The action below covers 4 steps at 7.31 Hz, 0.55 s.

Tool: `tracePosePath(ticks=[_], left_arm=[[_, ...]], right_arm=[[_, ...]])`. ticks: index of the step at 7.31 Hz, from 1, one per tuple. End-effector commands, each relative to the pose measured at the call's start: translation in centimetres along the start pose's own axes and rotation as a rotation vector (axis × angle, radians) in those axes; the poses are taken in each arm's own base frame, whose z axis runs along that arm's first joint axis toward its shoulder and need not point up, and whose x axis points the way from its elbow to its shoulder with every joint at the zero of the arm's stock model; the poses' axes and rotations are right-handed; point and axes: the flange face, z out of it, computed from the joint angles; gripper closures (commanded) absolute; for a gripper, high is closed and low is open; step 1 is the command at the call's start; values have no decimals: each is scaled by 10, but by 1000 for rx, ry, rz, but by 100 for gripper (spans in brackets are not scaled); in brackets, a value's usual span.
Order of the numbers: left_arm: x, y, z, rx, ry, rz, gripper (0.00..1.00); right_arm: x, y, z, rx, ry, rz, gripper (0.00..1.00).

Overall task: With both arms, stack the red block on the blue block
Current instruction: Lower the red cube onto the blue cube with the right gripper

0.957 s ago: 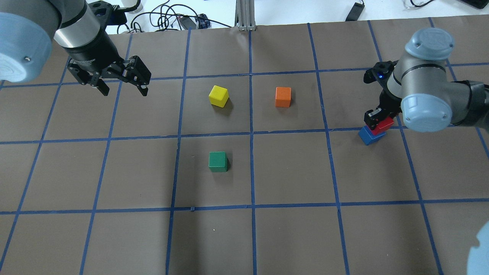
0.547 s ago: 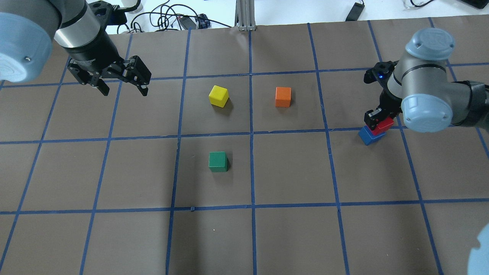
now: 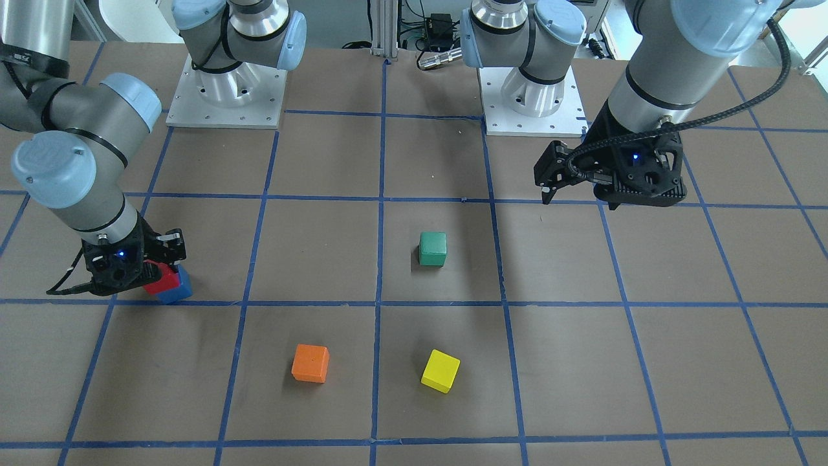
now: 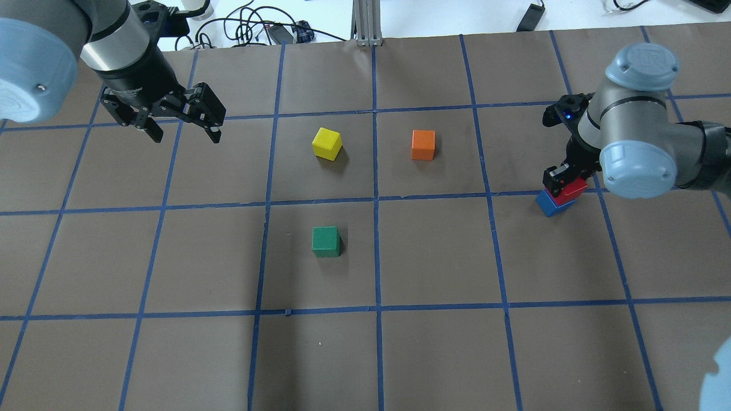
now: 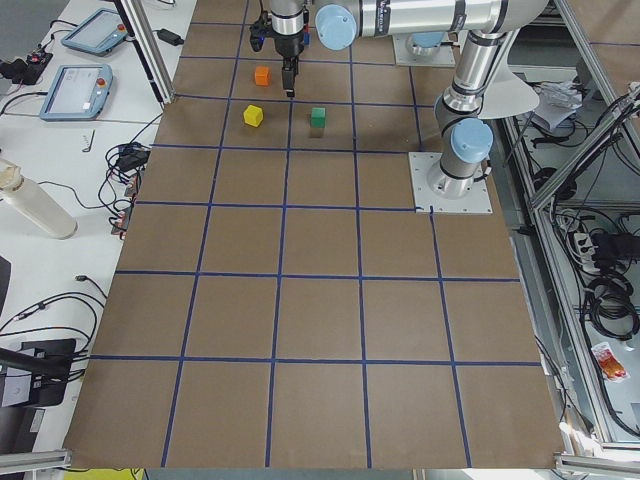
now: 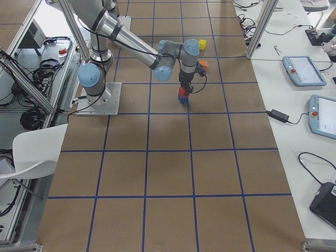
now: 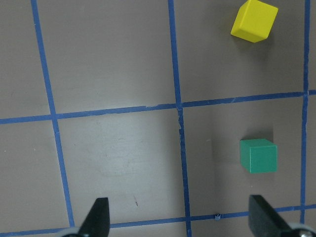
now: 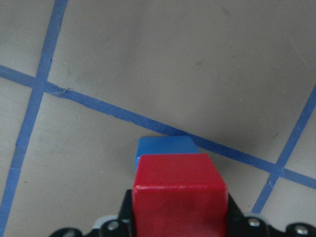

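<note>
From my remote station, I see the right gripper [image 4: 564,184] at the right side of the overhead view, its fingers clamped on the red block [image 4: 574,189]. It holds the block directly over the blue block [image 4: 548,204]. The blue block sits on the table [image 4: 434,354] beside a blue tape line. In the right wrist view the red block [image 8: 180,192] fills the lower centre of the frame and covers most of the blue block [image 8: 165,146]. Only the blue block's far edge shows. I cannot tell whether the two blocks touch.

At the upper left of the overhead view, the left gripper [image 4: 184,134] hangs above the table with its fingers spread wide and nothing between them.

The yellow block [image 4: 326,142] and the orange block [image 4: 423,144] lie near the centre. The green block [image 4: 325,241] lies below them, well apart from both grippers.
</note>
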Motion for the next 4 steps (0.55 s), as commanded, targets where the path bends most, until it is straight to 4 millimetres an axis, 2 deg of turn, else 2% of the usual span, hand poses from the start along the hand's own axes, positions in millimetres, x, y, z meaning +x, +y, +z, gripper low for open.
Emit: tracePosePath(ticks=[1, 2, 4], left_arm=[[0, 0, 0, -1, 0, 0, 0], [0, 0, 0, -1, 0, 0, 0], [0, -1, 2, -4, 0, 0, 0]], right_arm=[[-1, 1, 1, -6, -4, -2, 87], [-1, -1, 1, 1, -11, -2, 67], [-1, -1, 1, 5, -8, -2, 3]])
